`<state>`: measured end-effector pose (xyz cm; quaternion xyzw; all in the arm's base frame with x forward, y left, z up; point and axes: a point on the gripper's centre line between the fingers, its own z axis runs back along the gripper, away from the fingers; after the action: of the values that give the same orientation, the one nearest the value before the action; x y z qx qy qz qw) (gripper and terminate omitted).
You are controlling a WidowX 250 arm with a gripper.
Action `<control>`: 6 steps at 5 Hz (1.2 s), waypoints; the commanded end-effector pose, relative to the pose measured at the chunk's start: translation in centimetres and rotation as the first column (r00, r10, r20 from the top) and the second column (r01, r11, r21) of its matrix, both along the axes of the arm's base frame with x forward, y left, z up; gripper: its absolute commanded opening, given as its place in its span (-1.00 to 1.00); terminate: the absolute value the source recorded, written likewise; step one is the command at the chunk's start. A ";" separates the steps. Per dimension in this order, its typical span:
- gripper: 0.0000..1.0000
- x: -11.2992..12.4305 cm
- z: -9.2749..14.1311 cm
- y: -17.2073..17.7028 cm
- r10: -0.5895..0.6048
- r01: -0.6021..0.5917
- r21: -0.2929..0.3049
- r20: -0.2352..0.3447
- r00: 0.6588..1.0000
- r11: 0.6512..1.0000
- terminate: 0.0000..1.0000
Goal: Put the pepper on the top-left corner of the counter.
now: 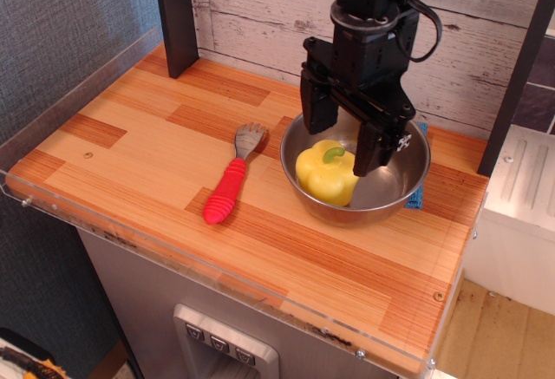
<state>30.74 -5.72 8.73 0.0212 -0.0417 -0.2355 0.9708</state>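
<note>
— So where does the pepper [328, 172] sit relative to the claw [342, 140]?

— Just below it and a touch toward the front-left. The pepper lies inside the steel bowl [405, 167], on the bowl's near-left side, green stem pointing up and slightly back. The claw hangs over the bowl with its fingers spread wide, holding nothing; one finger comes down behind the pepper's left shoulder, the other lower, beside its right flank.

— Touching it?

— I cannot tell for certain. The right finger looks very close to the pepper's skin, but no squeeze shows.

— And the pepper's long axis?

— Roughly upright, so the fingers straddle it side to side. In my judgement the coming move is a short drop and a close, with the bowl's wall the thing to watch on the right.

— And the goal corner?

— Far left-back of the bench [156, 136], near the dark post [176, 15], well apart from the bowl. A red-handled utensil [231, 181] lies on the bench between bowl and corner, so the carry likely passes over or behind it.
</note>
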 end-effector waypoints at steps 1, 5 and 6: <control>1.00 -0.2 -0.6 -0.2 -0.021 0.020 0.039 0.010 1.000 0.999 -1.00; -1.00 0.7 -3.0 0.6 0.001 0.001 0.061 -0.022 1.000 0.998 -1.00; -1.00 0.7 -2.4 0.8 0.004 -0.004 0.056 -0.005 1.000 0.998 -1.00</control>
<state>31.63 -5.37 5.49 0.0463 -0.0193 -0.2383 0.9699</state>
